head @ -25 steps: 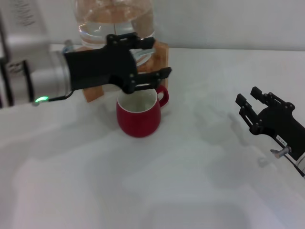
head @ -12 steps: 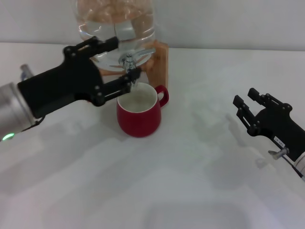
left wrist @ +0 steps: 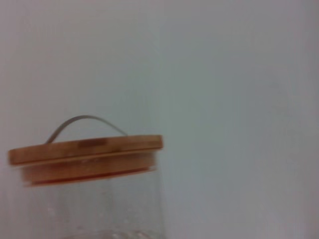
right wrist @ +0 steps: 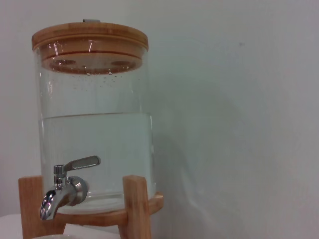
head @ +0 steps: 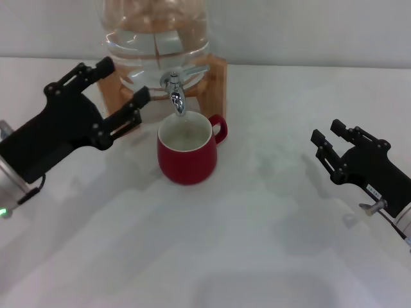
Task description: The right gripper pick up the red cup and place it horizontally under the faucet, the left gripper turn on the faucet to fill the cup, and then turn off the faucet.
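The red cup (head: 187,153) stands upright on the white table, right under the chrome faucet (head: 175,92) of the glass water jar (head: 156,38). No water stream shows. The faucet also shows in the right wrist view (right wrist: 62,191) with its lever (right wrist: 83,162) pointing to the right. My left gripper (head: 115,97) is open and empty, to the left of the faucet and apart from it. My right gripper (head: 329,140) is open and empty, far to the right of the cup, low over the table.
The jar rests on a wooden stand (head: 215,80) at the back of the table (head: 257,244). Its bamboo lid shows in the left wrist view (left wrist: 84,154) and the right wrist view (right wrist: 89,42). A pale wall stands behind.
My left gripper has pulled back from the faucet lever to the left, baring the faucet and cup. My right gripper has barely shifted. The cup has not moved.
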### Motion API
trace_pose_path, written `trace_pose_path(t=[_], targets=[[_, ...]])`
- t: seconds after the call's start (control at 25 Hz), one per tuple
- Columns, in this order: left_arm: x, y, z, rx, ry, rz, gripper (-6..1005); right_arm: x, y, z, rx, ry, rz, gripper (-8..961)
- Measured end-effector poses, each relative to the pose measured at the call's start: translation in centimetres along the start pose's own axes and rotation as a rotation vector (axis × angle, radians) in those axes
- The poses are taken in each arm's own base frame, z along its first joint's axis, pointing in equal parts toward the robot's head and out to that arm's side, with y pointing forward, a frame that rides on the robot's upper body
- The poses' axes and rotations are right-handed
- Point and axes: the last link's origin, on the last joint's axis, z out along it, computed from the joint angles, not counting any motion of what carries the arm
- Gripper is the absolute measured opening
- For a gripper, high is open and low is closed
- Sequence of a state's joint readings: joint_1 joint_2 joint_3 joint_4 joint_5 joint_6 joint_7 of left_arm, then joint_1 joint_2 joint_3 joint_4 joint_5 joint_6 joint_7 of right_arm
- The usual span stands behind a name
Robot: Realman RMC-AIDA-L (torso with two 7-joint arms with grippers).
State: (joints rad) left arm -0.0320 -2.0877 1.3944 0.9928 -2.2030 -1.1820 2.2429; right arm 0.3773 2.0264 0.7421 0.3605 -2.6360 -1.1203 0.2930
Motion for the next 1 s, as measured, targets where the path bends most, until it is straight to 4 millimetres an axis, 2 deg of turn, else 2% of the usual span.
trace_pose_path(t=[0.28, 0.56, 0.84, 1.0], targets=[[-2.0, 0.3, -1.6, 0.115, 0.030, -0.012, 757, 0.0, 0.0, 0.0, 0.001, -0.001, 0.000, 418], [-4.1, -0.7, -4.1, 0.297, 0.028, -0.050, 756, -0.2, -0.1, 0.3, -0.007, -0.005, -0.011, 418], [-5.1, -1.2, -5.6, 0.365, 0.018, -0.069, 757, -0.4, -0.2, 0.6, -0.007, -0.008, -0.018, 418], [-5.5, -1.4, -5.7, 0.373, 0.004, -0.064, 756, -0.5, -0.3, 0.8, -0.004, -0.008, -0.019, 418]])
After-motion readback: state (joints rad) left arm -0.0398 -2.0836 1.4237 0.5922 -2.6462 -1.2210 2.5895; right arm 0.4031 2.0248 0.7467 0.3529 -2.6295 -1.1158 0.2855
